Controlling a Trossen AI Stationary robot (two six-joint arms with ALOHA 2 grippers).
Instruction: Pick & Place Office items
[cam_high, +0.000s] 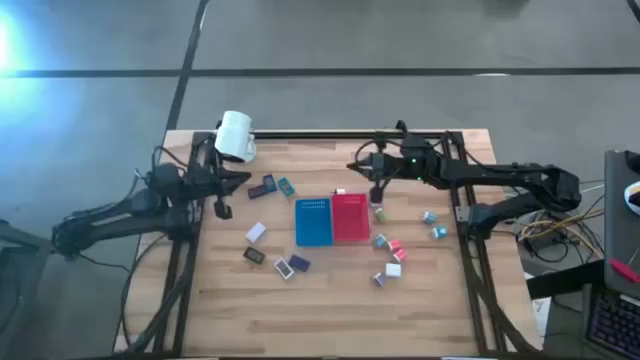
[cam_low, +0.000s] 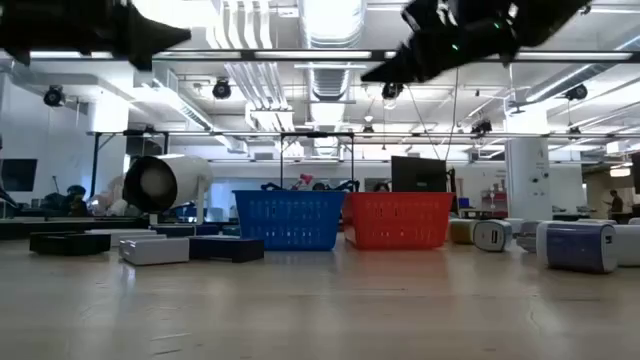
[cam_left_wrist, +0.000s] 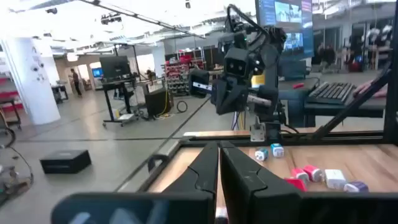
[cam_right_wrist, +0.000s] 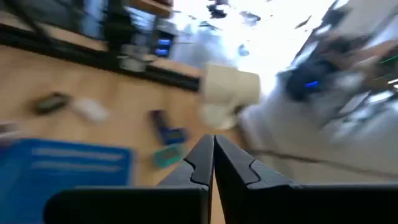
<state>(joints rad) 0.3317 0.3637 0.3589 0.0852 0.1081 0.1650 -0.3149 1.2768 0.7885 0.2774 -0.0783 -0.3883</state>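
While both arms hang above the desk (cam_high: 330, 300), the left hand (cam_high: 243, 179) at left-centre and the right hand (cam_high: 353, 166) above centre are pressed together, empty. Office items (cam_high: 275, 258) lie scattered around the blue tray (cam_high: 313, 222) and red tray (cam_high: 351, 217); a white mug (cam_high: 236, 135) sits upper left.

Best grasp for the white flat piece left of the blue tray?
The white flat piece lies flat, turned askew, clear of its neighbours. Probably come straight down and pinch across its short width, jaws turned to match. Left gripper hovers nearby, shut, so it must open first.
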